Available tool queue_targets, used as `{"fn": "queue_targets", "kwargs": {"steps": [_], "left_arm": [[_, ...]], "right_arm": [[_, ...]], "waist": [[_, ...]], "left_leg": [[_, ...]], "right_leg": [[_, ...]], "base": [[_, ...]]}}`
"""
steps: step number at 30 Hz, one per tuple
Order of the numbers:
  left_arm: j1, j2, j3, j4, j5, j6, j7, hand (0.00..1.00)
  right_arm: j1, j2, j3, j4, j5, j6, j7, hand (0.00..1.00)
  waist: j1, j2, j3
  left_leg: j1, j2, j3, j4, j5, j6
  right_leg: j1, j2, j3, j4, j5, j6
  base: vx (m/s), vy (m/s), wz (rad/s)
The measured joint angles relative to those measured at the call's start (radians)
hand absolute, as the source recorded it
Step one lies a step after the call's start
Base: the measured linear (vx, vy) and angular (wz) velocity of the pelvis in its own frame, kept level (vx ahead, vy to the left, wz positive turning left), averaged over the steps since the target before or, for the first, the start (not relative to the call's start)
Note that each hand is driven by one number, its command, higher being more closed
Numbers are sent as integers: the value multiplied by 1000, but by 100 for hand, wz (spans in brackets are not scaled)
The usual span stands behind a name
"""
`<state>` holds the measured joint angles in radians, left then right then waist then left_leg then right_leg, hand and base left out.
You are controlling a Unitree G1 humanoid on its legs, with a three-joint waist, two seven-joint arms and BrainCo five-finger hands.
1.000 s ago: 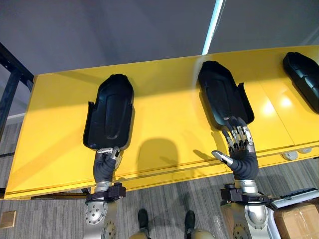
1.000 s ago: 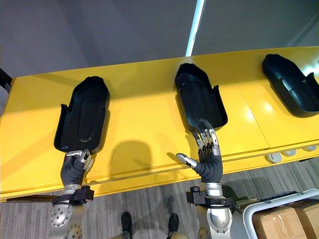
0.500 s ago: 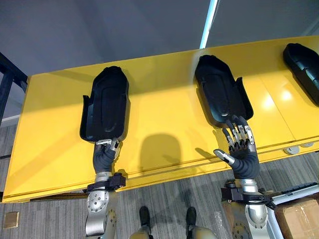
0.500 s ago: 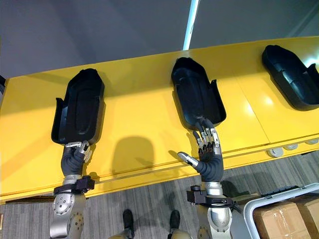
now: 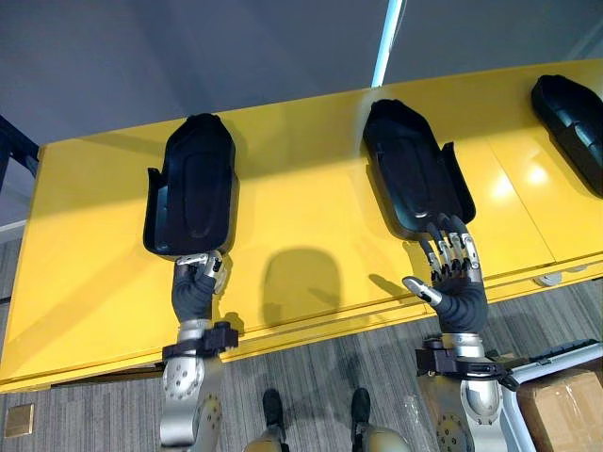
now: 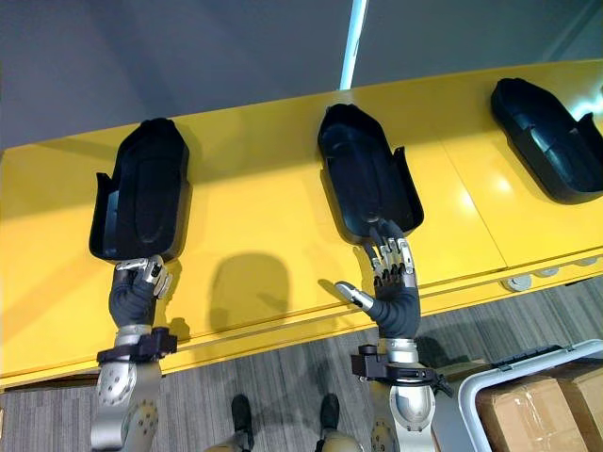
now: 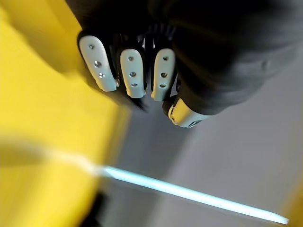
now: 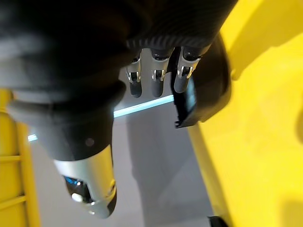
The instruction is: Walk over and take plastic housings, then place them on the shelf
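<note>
Three black plastic housings lie on a yellow shelf top (image 5: 301,207). My left hand (image 5: 194,286) has its fingers (image 7: 132,73) curled over the near end of the left housing (image 5: 193,184). The right hand (image 5: 456,288) is open, thumb spread to the side. Its straight fingertips (image 8: 156,71) rest at the near rim of the middle housing (image 5: 415,165), whose edge (image 8: 208,90) shows just past them. The third housing (image 5: 575,118) lies at the far right, apart from both hands.
The shelf top's front edge runs just behind both wrists. A cardboard box (image 6: 542,410) sits in a white-rimmed bin on the floor at the lower right. A bright light strip (image 5: 386,47) runs up the grey wall beyond the shelf.
The camera has shifted a little. The left housing now lies straighter and slightly farther in, with my left hand still on its near end. The right hand stays at the middle housing's rim.
</note>
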<state>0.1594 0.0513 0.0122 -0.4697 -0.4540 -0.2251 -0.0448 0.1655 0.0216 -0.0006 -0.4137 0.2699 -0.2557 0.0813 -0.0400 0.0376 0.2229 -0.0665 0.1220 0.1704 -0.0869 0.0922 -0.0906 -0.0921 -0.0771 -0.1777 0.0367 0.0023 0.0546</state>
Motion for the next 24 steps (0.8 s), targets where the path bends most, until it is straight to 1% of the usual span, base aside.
{"fn": "queue_targets", "kwargs": {"steps": [2, 4, 5, 7, 8, 9, 11, 12, 13, 15, 16, 18, 19, 20, 21, 22, 23, 24], "left_arm": [[0, -1, 0, -79, -73, -19, -46, 0], [0, -2, 0, -116, -119, -33, -67, 0], [8, -2, 1, -144, -137, -42, -73, 0], [13, -4, 1, -156, -137, -55, -72, 0], [15, -13, 1, -160, -115, -75, -60, 0], [15, -18, 1, -160, -101, -82, -50, 0], [15, -41, -5, -160, -19, -95, -1, 0], [17, -54, -30, -153, 60, -106, 52, 0], [17, -57, -40, -147, 82, -111, 67, 0], [26, -69, -78, -114, 147, -116, 123, 0], [32, -75, -79, -106, 162, -117, 132, 0], [44, -85, -69, -77, 186, -123, 162, 0], [45, -84, -54, -51, 186, -124, 178, 0], [51, -89, -26, -36, 187, -124, 201, 0], [54, -95, -14, -30, 187, -124, 212, 0], [51, -103, 19, -22, 205, -124, 236, 0], [51, -104, 21, -17, 225, -124, 250, 0], [51, -103, 22, -16, 237, -124, 261, 0]], "right_arm": [[-18, -13, -7, -1, 0, 0, 7, 0], [-17, -18, -19, -3, 0, 0, 14, 0], [-16, -18, -36, -3, -1, 0, 17, 0], [-16, -18, -49, -3, -3, 0, 18, 0], [-16, -18, -59, -3, -6, 0, 18, 0], [-16, -18, -62, -3, -7, 0, 18, 0], [-14, -18, -81, -3, -23, 0, 10, 0], [-7, -18, -108, -3, -59, 0, -7, 0], [-4, -18, -121, -3, -73, 0, -14, 0], [18, -14, -166, -3, -126, -1, -56, 0], [22, -13, -171, -3, -130, -1, -63, 0], [22, -8, -177, -1, -140, -2, -79, 0], [13, -5, -169, 5, -140, -5, -94, 0], [-18, -13, -153, 27, -140, -6, -107, 0], [-40, -20, -149, 45, -140, -6, -111, 0], [-83, -48, -132, 83, -139, -7, -120, 0], [-93, -64, -132, 92, -137, -7, -126, 0], [-92, -81, -133, 92, -135, -8, -133, 0]], "waist": [[-3, 3, -2], [-4, 4, -4], [-1, 5, -16], [6, 7, -27], [6, 10, -47], [5, 11, -55], [-3, 14, -65], [-3, 18, -79], [-4, 19, -83], [-7, 22, -103], [-7, 22, -107], [-1, 19, -112], [5, 10, -113], [18, 7, -113], [28, 8, -114], [51, 22, -122], [56, 32, -127], [55, 40, -132]], "left_leg": [[21, 1, -11, 0, -3, -1], [32, 1, -25, -3, -3, -1], [41, 0, -32, -3, -3, -1], [58, -1, -37, -3, -3, 0], [69, -2, -42, -3, -2, 1], [71, -2, -45, -3, -1, 1], [85, -5, -64, -4, 2, 5], [88, -6, -68, -4, 3, 6], [89, -6, -73, -4, 4, 7], [97, -5, -75, -5, 5, 9], [101, 0, -63, -4, 0, 11], [104, 18, -9, 28, -25, -9], [73, 31, 28, 124, -82, -18], [30, 50, -13, 270, -163, -9], [11, 57, -75, 338, -202, 2], [-23, 60, -274, 475, -279, -16], [-32, 47, -401, 541, -323, -40], [-33, 23, -518, 588, -359, -55]], "right_leg": [[33, 1, -13, -10, 0, 1], [53, 1, -25, -11, -1, 2], [66, 0, -32, -11, -2, 3], [86, 0, -36, -11, -3, 3], [100, -1, -42, -11, -4, 4], [104, -2, -45, -11, -4, 4], [126, -4, -61, -11, -5, 6], [135, -5, -67, -10, -7, 7], [139, -5, -72, -10, -7, 7], [145, -5, -73, -8, -14, 17], [141, -2, -60, -7, -15, 18], [103, 15, 20, 7, -15, 18], [69, 30, 98, 21, -7, 8], [37, 54, 192, 28, 9, -9], [23, 72, 246, 28, 20, -11], [-2, 122, 369, 31, 42, -12], [-23, 152, 433, 43, 48, -11], [-46, 174, 484, 66, 49, -9]], "base": [[-38, 10, 17], [-58, 20, 20], [-47, 25, 16], [-36, 24, 11], [-36, 18, 11], [-46, 17, 20], [-42, 9, 21], [-61, 8, 16], [-75, 8, 21], [-50, 7, 3], [-58, 15, -53], [-73, 11, -100], [-87, 3, -176], [-65, 0, -209], [-38, 48, -292], [-13, 130, -277], [-24, 189, -282], [-37, 206, -173]]}}
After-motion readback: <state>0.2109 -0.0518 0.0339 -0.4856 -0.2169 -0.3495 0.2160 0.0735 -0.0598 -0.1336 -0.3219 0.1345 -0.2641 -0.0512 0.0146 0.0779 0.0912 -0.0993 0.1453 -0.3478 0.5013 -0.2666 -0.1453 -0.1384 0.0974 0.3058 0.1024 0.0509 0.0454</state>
